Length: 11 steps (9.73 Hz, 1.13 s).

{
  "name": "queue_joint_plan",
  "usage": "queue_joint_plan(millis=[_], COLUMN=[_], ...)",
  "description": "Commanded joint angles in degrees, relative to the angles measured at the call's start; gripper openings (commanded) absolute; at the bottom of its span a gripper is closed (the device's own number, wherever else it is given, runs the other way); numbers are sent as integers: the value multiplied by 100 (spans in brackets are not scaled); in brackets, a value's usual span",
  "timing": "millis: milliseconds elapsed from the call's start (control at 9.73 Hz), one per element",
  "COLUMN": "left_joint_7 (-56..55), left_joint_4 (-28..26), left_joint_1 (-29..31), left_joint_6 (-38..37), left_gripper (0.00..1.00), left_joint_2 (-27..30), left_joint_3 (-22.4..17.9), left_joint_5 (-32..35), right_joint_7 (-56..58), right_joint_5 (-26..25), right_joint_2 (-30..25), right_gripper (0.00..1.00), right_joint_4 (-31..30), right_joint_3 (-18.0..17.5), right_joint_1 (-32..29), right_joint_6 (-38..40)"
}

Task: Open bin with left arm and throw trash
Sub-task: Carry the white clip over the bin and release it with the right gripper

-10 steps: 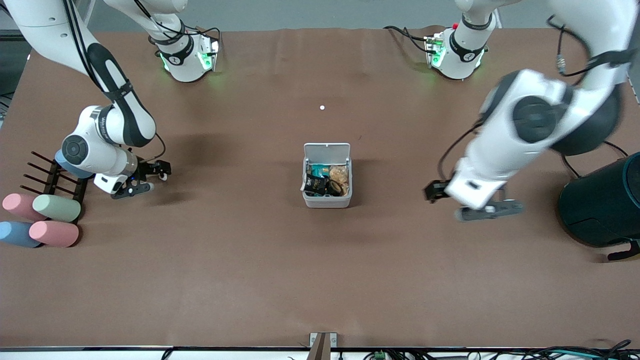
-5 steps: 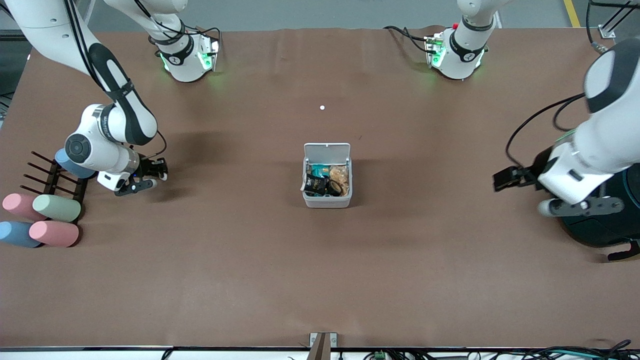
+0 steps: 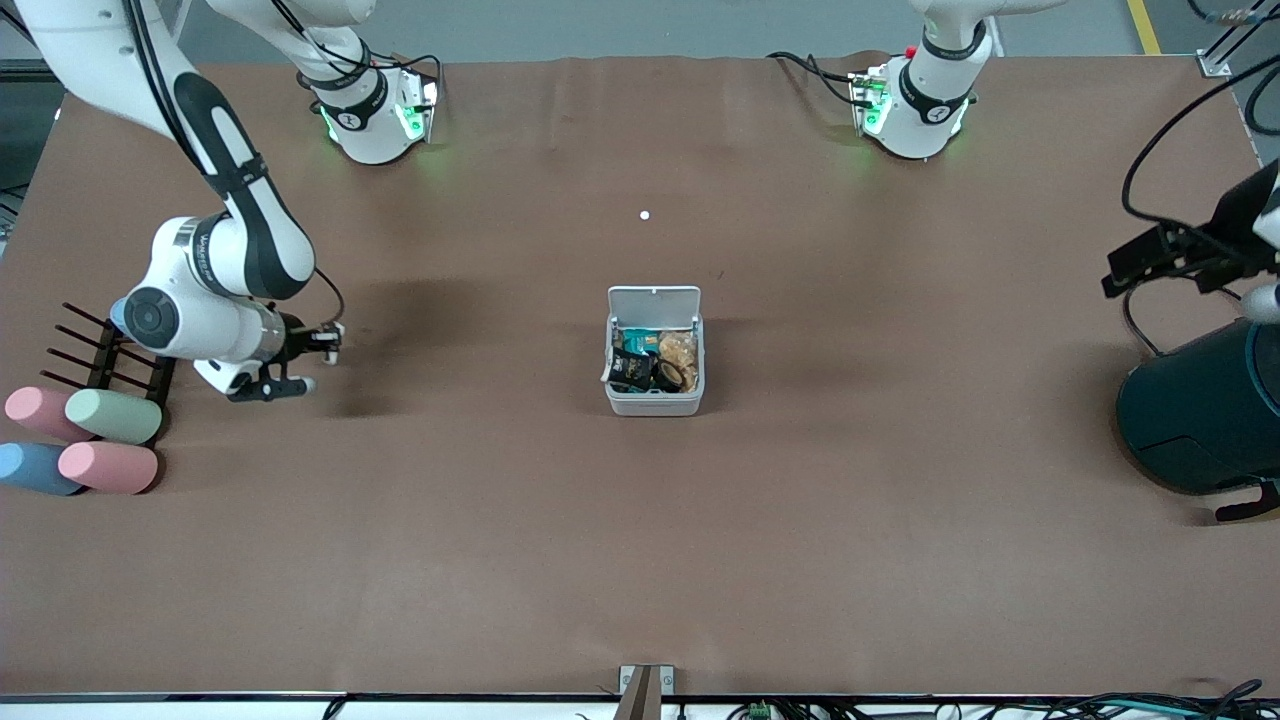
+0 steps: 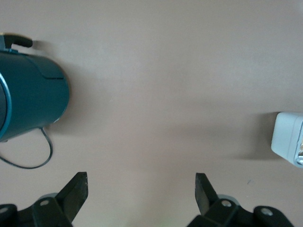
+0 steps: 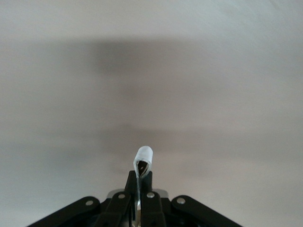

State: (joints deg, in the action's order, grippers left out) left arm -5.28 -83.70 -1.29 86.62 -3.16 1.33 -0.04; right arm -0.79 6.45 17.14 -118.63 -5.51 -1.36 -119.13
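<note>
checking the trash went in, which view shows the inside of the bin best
The front view: the bin stands lid-up, its trash visible from above. The left wrist view catches only one white corner. The right wrist view shows no bin.

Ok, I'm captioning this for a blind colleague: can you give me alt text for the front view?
A small white bin sits mid-table with its lid up and trash inside. The right gripper hangs low toward the right arm's end of the table, beside pastel cylinders; the left gripper, mostly out of frame, is above a teal container.
</note>
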Motion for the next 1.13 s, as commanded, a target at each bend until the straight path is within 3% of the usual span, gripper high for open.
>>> queue_joint_plan(millis=[0, 308, 616, 1027], left_joint_7=[298, 308, 317, 273], left_joint_4=[-972, -710, -500, -402], left_joint_1=[-310, -187, -108, -125], left_joint_6=[434, 452, 382, 373], left_gripper=[100, 100, 100, 100], left_joint_2=[640, 571, 493, 360], left_joint_3=[-396, -405, -414, -388], left_joint_5=[-75, -31, -23, 4], right_joint_7=[-1469, -3334, -5312, -6222], right_joint_5=[346, 899, 1007, 963], right_joint_2=[-36, 217, 1489, 1985], right_gripper=[0, 0, 0, 2], right_joint_4=[1215, 2559, 4264, 4489], right_joint_3=[-64, -64, -56, -38], right_joint_1=[660, 1645, 2463, 3193], right_joint_6=[1056, 1191, 1138, 251])
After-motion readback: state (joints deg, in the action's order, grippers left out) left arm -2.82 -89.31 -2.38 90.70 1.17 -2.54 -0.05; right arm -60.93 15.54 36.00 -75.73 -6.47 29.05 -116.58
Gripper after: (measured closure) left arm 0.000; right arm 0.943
